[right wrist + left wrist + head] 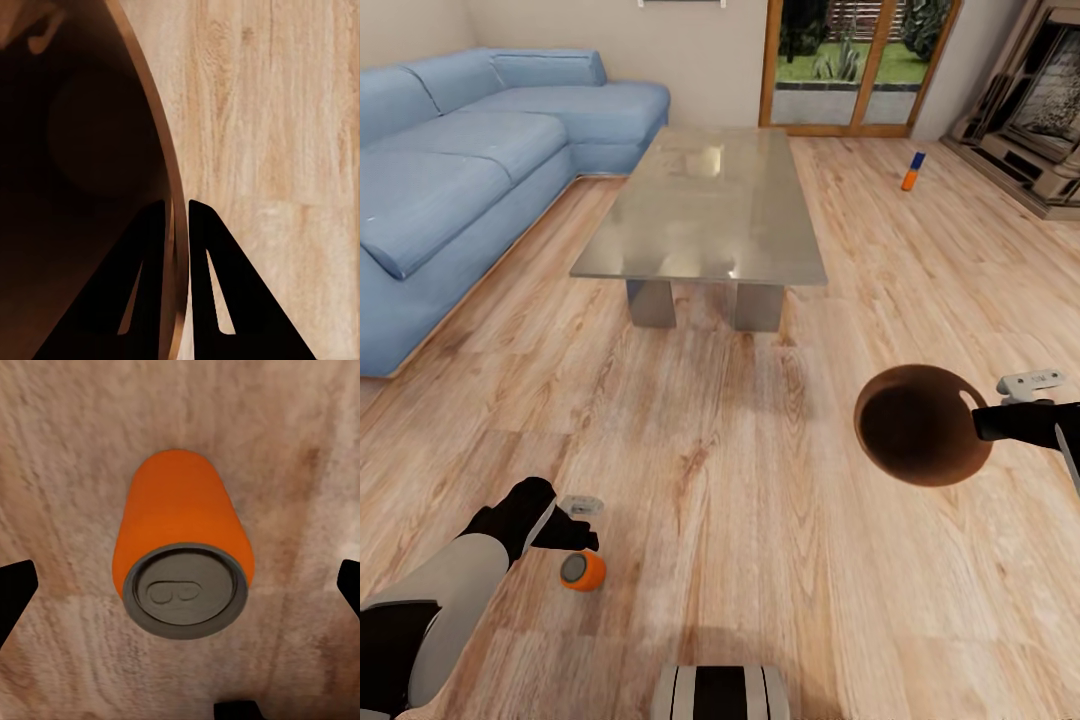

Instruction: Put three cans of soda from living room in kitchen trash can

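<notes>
Orange soda can [582,571] is on the wood floor [760,500] right under the left claw [574,520], with its silvery-grey top facing up at the wrist camera. In the left wrist view the can [180,562] sits centred between the two dark fingertips [15,592], which stand wide apart and clear of it, so I'd say that arm just has to drop down and squeeze. The long axis looks upright, so a grip across the round body should work, though smooth metal could slip.

Right claw [178,217] is pinched narrow on the thin rim of the trash can [920,425], one finger inside and one outside, holding it up off the floor. It has a round mouth and a brown interior.

Two more cans, one orange and one blue, stand far off on the floor beyond the glass tabletop [705,205], near the fireplace [1040,110]. A light-blue sofa [450,170] is on the left.
</notes>
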Tool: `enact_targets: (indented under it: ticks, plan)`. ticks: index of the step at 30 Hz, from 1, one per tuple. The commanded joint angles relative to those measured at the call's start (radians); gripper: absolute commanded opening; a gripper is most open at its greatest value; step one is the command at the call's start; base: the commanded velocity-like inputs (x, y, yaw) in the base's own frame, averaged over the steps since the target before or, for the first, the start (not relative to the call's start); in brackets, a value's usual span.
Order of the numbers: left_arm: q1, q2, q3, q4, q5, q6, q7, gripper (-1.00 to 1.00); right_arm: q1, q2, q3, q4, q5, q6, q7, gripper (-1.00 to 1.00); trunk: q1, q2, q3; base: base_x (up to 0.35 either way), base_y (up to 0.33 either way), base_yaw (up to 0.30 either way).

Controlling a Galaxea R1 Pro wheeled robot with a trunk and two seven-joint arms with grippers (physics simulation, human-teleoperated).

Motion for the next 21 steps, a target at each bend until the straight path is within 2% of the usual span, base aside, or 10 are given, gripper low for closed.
enact_targets:
  ticks: [1, 12, 16, 21]
  plan:
    - [0.000, 0.000, 0.000, 0.000, -0.001, 0.000, 0.000, 1.00, -0.001, 0.000, 0.000, -0.001, -0.007, 0.000, 0.003, -1.00, 0.000, 0.000, -0.004, 0.000, 0.000, 0.000]
    - [0.000, 0.000, -0.001, 0.000, -0.005, 0.001, 0.000, 1.00, 0.000, 0.000, 0.001, 0.005, -0.007, 0.000, 0.003, -1.00, 0.005, -0.003, -0.046, 0.000, 0.000, 0.000]
    - [0.000, 0.000, -0.001, 0.000, -0.005, 0.000, 0.000, 1.00, 0.000, 0.000, 0.001, 0.005, -0.007, 0.000, 0.003, -1.00, 0.005, -0.003, -0.046, 0.000, 0.000, 0.000]
    - [0.000, 0.000, -0.001, 0.000, -0.006, 0.000, 0.000, 1.00, 0.000, 0.000, 0.001, 0.006, -0.007, 0.000, 0.003, -1.00, 0.007, -0.004, -0.066, 0.000, 0.000, 0.000]
